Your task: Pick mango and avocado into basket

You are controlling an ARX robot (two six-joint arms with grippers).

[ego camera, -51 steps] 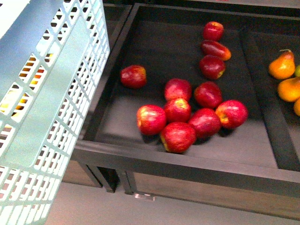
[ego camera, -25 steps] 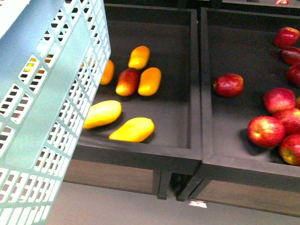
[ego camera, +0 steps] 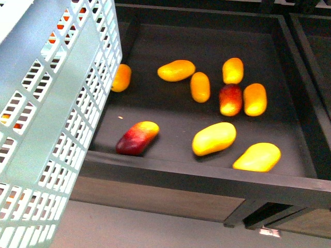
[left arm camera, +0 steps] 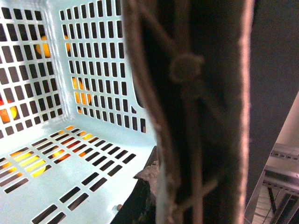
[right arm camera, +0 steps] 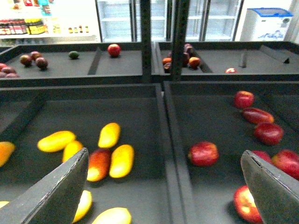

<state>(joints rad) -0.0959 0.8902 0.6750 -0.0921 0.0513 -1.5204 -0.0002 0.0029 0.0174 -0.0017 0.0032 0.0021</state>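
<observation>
Black display bin (ego camera: 207, 178) fills the front view. One yellow mango (ego camera: 214, 138) lies near its front edge among others, none yet picked. The basket (ego camera: 62, 129) stands at left; no fruit shows inside. The right gripper (right arm camera: 164, 156) gapes wide, empty. The left gripper's state cannot be told: a brown handle (left arm camera: 187, 116) blocks its camera. Likely step: approach. Next, lower the right gripper around the mango.

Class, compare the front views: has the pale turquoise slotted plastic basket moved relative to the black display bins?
Yes, leftward: the basket was beside the apple bin, and is now beside the black mango bin.
</observation>
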